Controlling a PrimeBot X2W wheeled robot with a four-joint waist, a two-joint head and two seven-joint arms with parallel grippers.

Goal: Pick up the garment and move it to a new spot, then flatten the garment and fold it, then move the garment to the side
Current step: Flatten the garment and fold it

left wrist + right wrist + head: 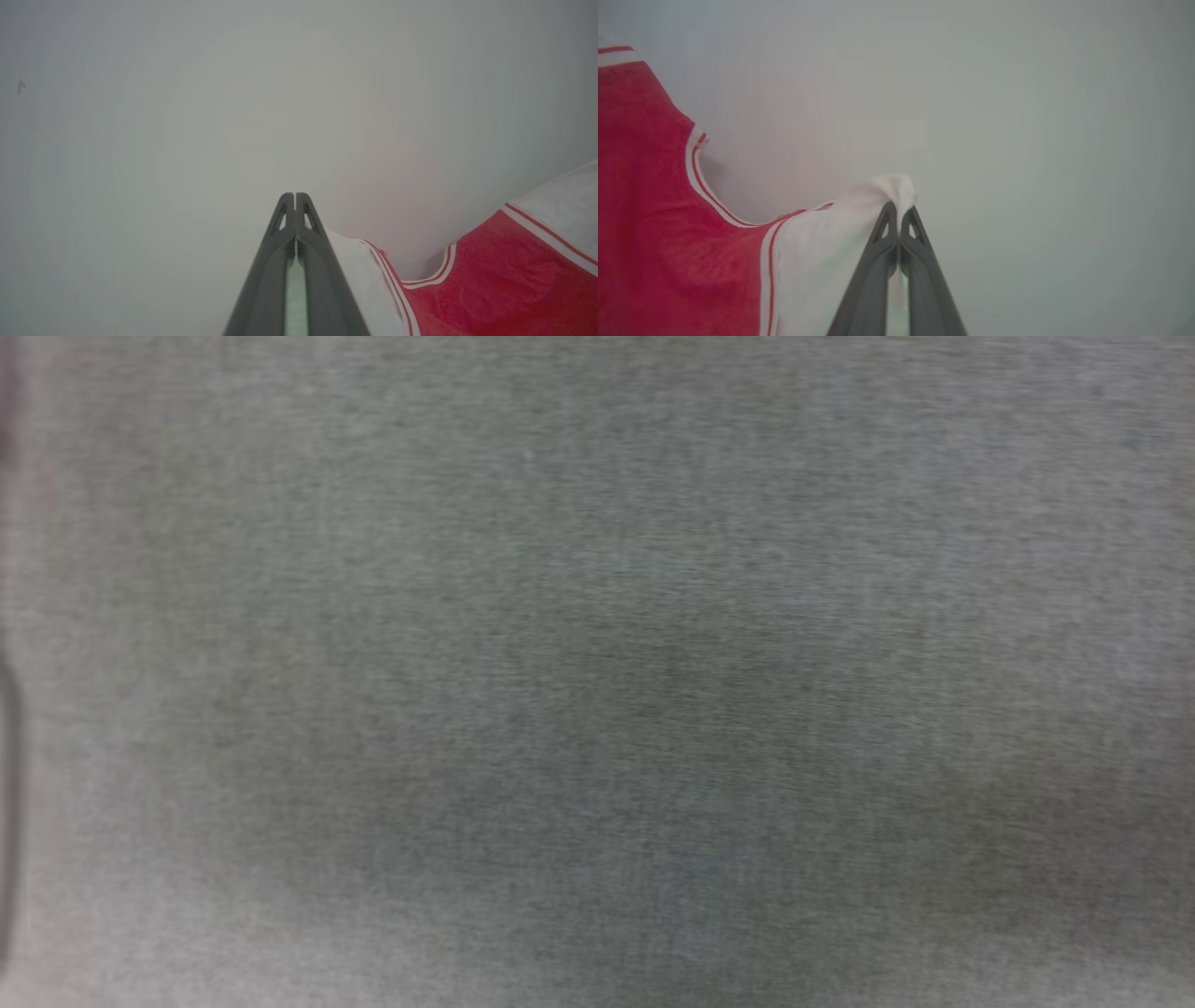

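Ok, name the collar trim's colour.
White with a thin red stripe: collar trim on the garment, clearest in the right wrist view.

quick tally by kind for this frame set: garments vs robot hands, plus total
Garments: 1, the garment, red with white sleeves
Hands: 2, the left hand and the right hand, each shut at a white sleeve
Total: 3
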